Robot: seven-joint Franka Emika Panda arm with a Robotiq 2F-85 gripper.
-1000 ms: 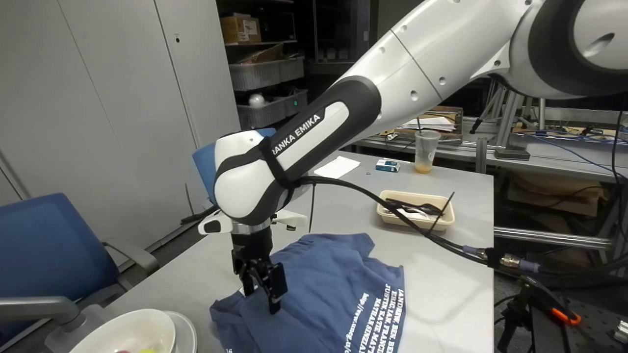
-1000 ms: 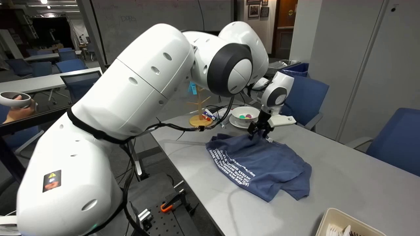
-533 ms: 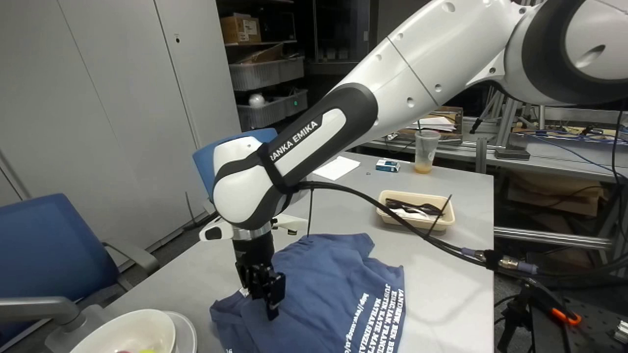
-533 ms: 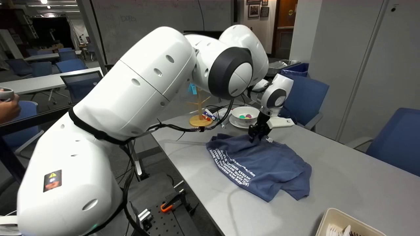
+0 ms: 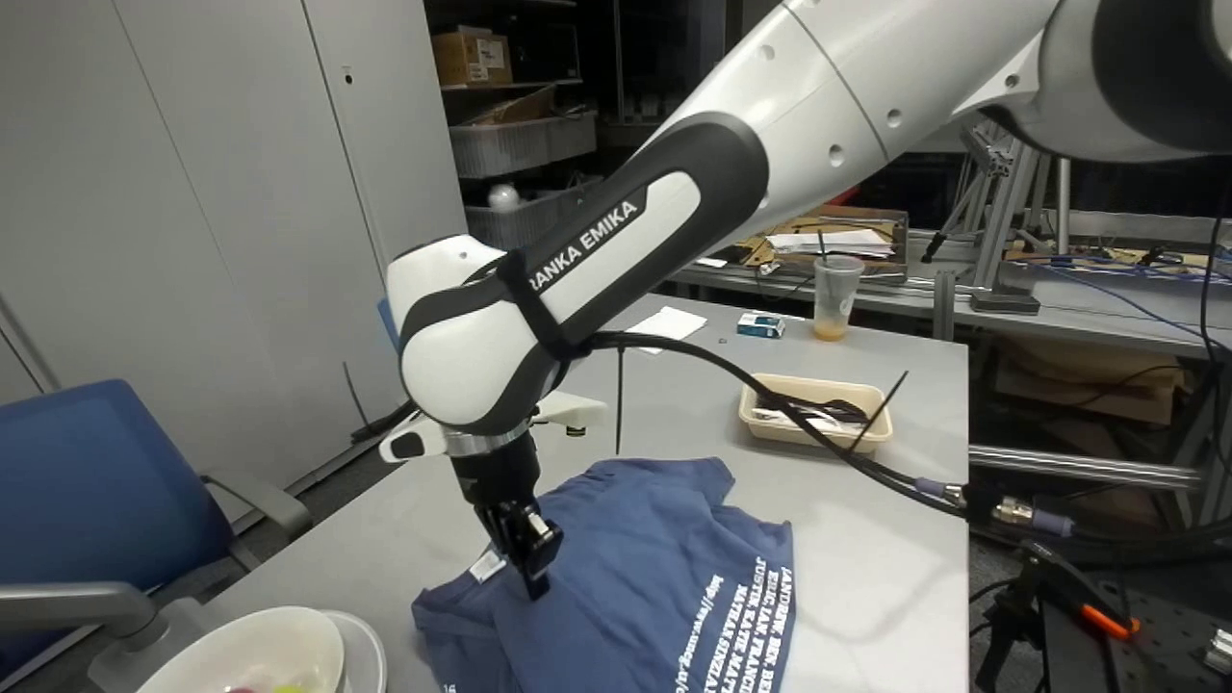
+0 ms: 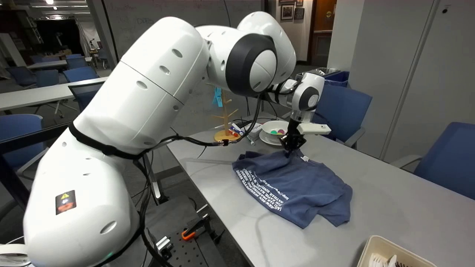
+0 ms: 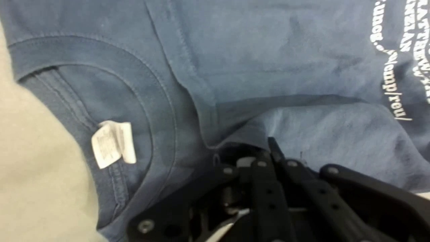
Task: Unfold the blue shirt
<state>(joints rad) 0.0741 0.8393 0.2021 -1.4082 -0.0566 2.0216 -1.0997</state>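
Note:
The blue shirt (image 5: 635, 558) lies rumpled and partly folded over on the grey table, its white lettering along one side; it shows in both exterior views. In the wrist view the collar of the shirt (image 7: 161, 111) curves at the left, with a white tag (image 7: 112, 144) inside it. My gripper (image 5: 537, 587) points down at the shirt near the collar, its jaws together. A fold of cloth rises to the fingertips (image 7: 273, 146) in the wrist view, with dark shadow beneath, and appears pinched there. How much cloth is between the fingers is hidden.
A white bowl (image 6: 272, 128) with coloured balls stands on a plate close beside the gripper. Beside it are a wooden peg stand (image 6: 225, 124) and markers (image 6: 236, 129). A cutlery tray (image 5: 770, 435) and a plastic cup (image 5: 837, 289) share the table. Blue chairs (image 5: 96, 472) line its side.
The jaws have gone from open to shut. The gripper first dipped toward the cloth, then rose slightly, uncovering more of the tag. A person's hand holding a controller has left the view.

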